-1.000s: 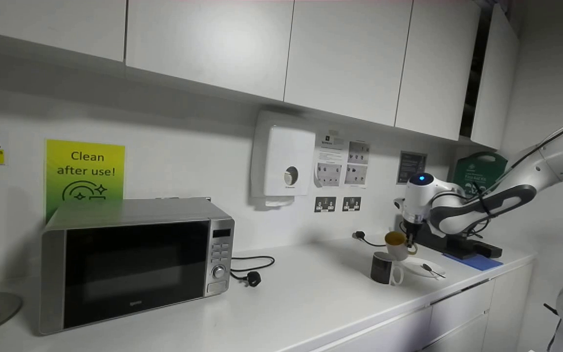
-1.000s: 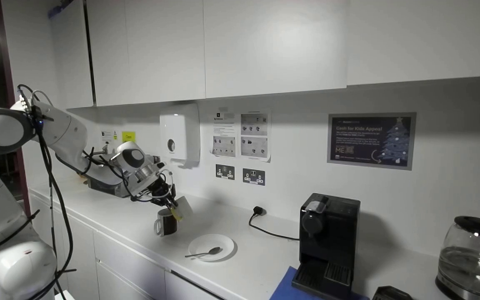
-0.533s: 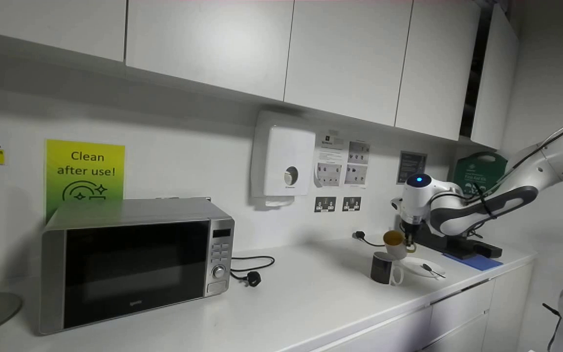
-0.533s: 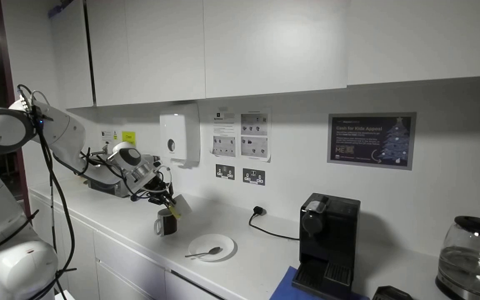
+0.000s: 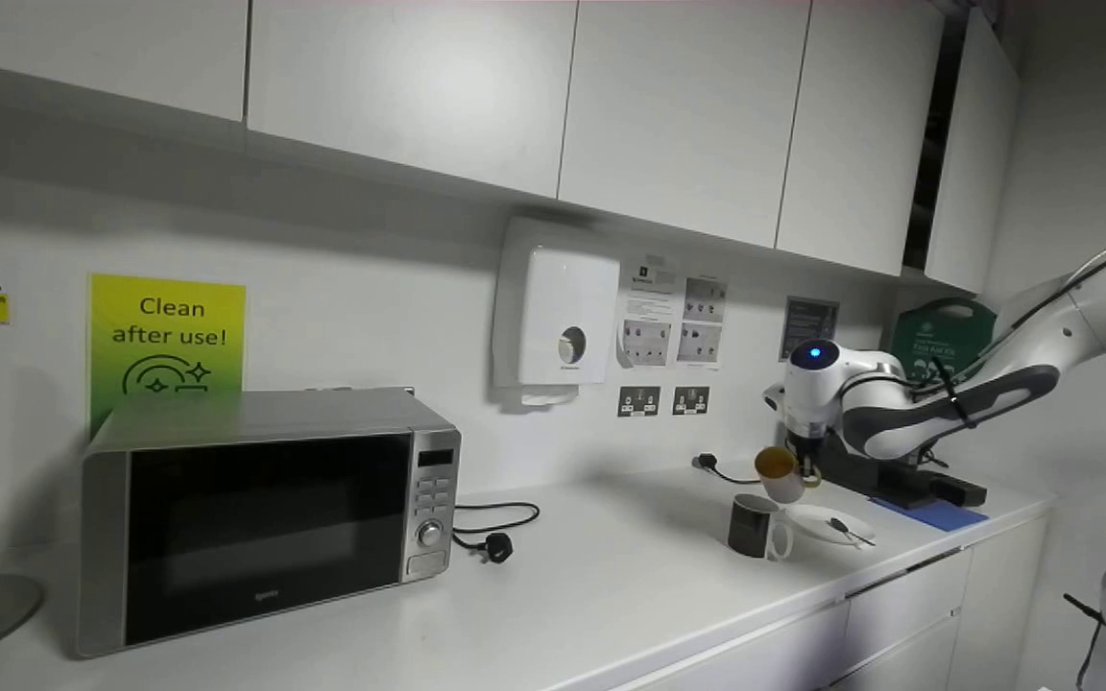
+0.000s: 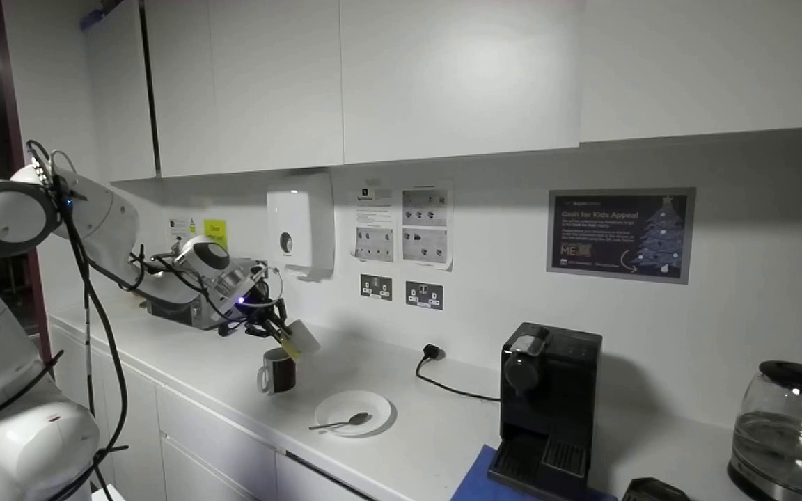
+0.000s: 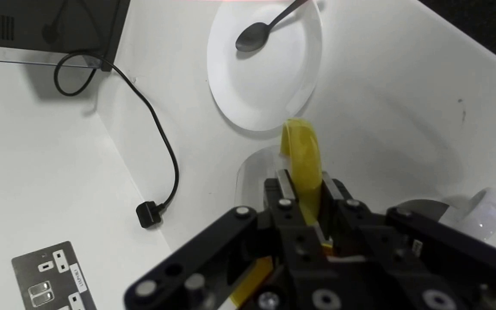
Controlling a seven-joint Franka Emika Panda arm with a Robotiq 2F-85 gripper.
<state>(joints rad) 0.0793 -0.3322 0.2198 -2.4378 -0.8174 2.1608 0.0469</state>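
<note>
The gripper (image 7: 307, 187) is closed on the yellow handle (image 7: 303, 148) of a white mug (image 6: 305, 337), with 1 finger at each side, as the wrist view shows. This mug is on the side of the plate (image 7: 269, 90) away from the coffee machine (image 6: 561, 383); it is tilted, with the yellow inside visible in an exterior view, and it seems raised above the bench (image 6: 432, 424). On the same side of the plate a dark mug (image 5: 751, 528) stands upright, so the 2 mugs are near to each other; whether they touch, I cannot tell. On the plate itself lies 1 spoon (image 6: 358, 418). In my judgement, the step in hand is the carrying of the white mug by its handle. The next move calls, I think, for a firm pinch, because the mug may swing on its handle, and for a path which avoids the dark mug and the plate.
</note>
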